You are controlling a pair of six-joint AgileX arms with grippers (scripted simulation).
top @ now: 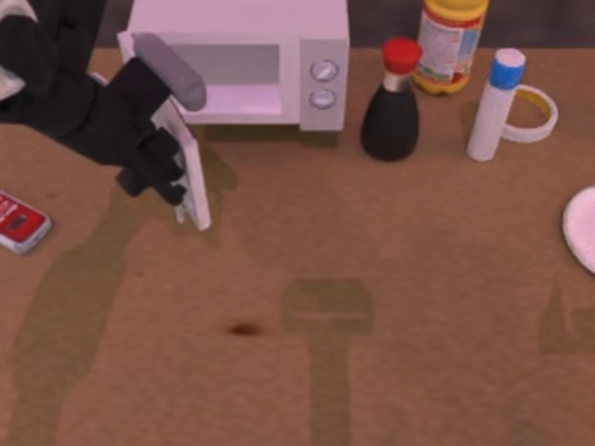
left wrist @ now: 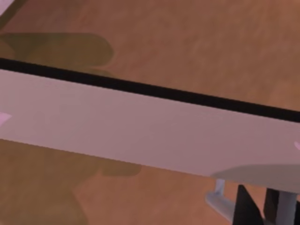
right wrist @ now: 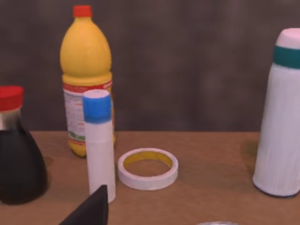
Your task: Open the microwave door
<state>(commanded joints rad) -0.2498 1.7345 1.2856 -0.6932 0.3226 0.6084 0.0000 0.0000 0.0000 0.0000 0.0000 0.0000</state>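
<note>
Now, taking the microwave [top: 270, 56] as our landmark, which stands at the back of the table [top: 390, 307] left of centre, we start well to its left, where a small red box [top: 20, 223] lies flat near the table's left edge. Our left arm reaches in from the upper left, and our left gripper [top: 177, 177] sits at the outer end of the microwave door [top: 191, 181], its dark fingers [top: 153, 172] at the door's handle. That door is swung wide, jutting forward from the microwave's left front corner toward the near side of the table, so the pale cavity stands exposed. Our left wrist view shows the door's white edge with a black strip crossing the picture above the brown tabletop. Two round silver knobs [top: 323, 84] sit on the microwave's right front panel. Just right of it stands a dark bottle with a red cap [top: 390, 111], then a yellow bottle [top: 451, 42] farther back, a white tube with a blue cap [top: 493, 107], a tape ring [top: 532, 113] and a white plate [top: 584, 228] at the right edge. Our right gripper is out of the top view; whether it is open or closed, we cannot tell.
</note>
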